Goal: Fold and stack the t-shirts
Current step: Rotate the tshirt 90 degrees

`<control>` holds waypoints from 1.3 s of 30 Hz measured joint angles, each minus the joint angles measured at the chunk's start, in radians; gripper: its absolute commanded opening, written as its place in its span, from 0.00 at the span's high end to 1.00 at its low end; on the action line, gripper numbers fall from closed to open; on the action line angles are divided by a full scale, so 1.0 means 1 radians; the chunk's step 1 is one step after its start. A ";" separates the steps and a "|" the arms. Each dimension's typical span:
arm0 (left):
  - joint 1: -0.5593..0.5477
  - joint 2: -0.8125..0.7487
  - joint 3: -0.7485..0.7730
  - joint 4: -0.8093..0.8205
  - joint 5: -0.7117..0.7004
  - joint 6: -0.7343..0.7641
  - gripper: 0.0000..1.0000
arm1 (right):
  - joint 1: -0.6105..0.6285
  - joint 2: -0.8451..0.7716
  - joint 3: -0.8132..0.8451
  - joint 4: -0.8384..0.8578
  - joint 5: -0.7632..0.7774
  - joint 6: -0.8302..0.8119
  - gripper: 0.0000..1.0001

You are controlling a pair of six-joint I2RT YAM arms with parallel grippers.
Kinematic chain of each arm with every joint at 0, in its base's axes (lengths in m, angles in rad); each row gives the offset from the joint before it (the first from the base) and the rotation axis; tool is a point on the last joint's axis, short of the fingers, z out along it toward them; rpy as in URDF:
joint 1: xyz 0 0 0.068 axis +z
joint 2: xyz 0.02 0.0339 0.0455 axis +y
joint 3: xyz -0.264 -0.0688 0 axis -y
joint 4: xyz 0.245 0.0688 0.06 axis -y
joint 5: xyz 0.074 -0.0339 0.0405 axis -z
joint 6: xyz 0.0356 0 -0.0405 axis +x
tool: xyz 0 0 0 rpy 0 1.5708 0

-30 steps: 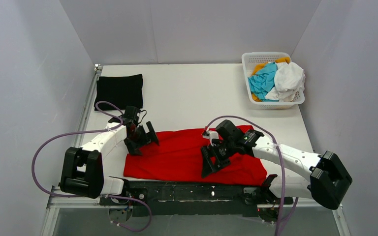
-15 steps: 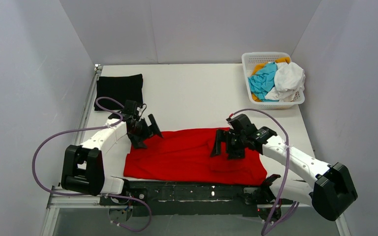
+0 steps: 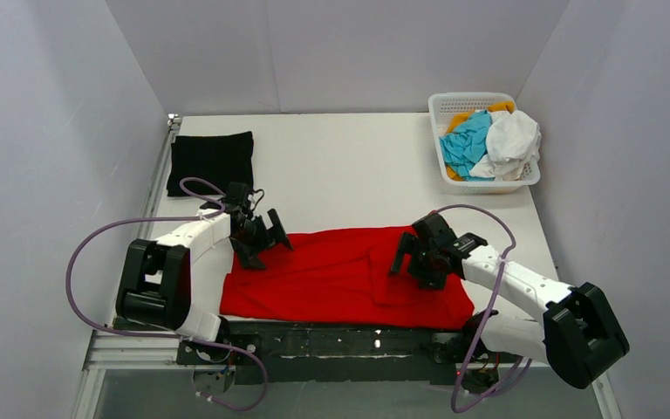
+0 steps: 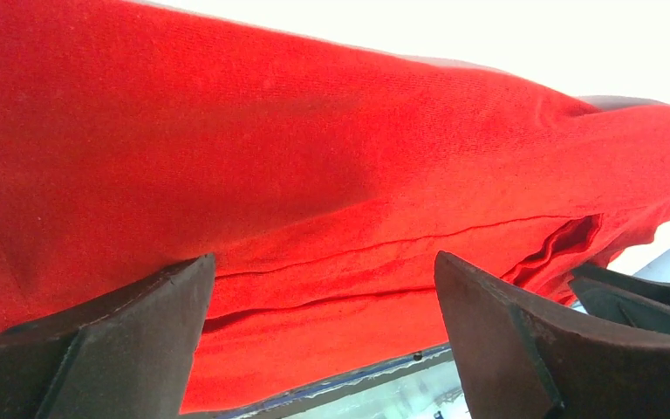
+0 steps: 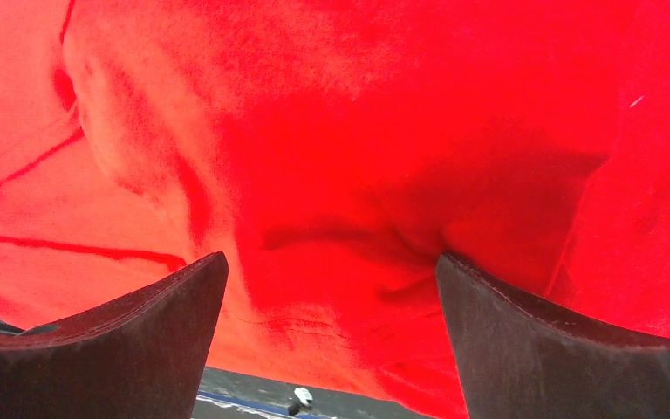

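**Desk editor:** What does the overhead camera give us?

**Photographer:** A red t-shirt [image 3: 340, 275] lies spread flat along the near edge of the white desk [image 3: 340, 175], between the two arms. The left gripper [image 3: 264, 247] sits over the shirt's far left corner. The right gripper [image 3: 414, 266] is over its right half, beside a raised fold line. A black t-shirt [image 3: 212, 161], folded into a rectangle, rests at the far left corner of the desk. At the far right corner, a white lattice basket [image 3: 440, 106] holds cyan [image 3: 467, 144], white [image 3: 513, 138] and orange [image 3: 502, 107] shirts in a heap.

**Desk editor:** And the wrist cameras?

**Photographer:** Neither shows the black shirt or the basket. Both are filled with red cloth. The left wrist view has its dark fingers [image 4: 140, 340] spread wide apart, nothing pinched between them. A stitched hem runs across the gap, with a small pocket of folded cloth at its right end. The right wrist view shows its fingers [image 5: 140, 332] equally wide apart, with creased, shadowed fabric between them.

**Desk editor:** Are the tips touching the shirt?

**Photographer:** I cannot tell from any of the three views. From overhead the arms hide the tips, and the wrist views show only that the cloth is close.
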 measured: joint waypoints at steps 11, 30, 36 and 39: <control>-0.005 -0.024 -0.035 0.035 0.037 -0.028 0.02 | -0.175 0.415 0.313 -0.080 -0.144 -0.043 0.05; -0.285 -0.035 -0.095 0.185 0.056 -0.298 0.02 | -0.245 1.288 1.516 -0.079 -0.345 -0.276 0.05; -0.416 0.100 0.019 0.217 0.076 -0.369 0.02 | -0.238 1.423 1.742 -0.138 -0.405 -0.249 0.04; -0.453 0.126 0.042 0.231 0.075 -0.401 0.02 | -0.236 1.497 1.856 -0.121 -0.434 -0.214 0.04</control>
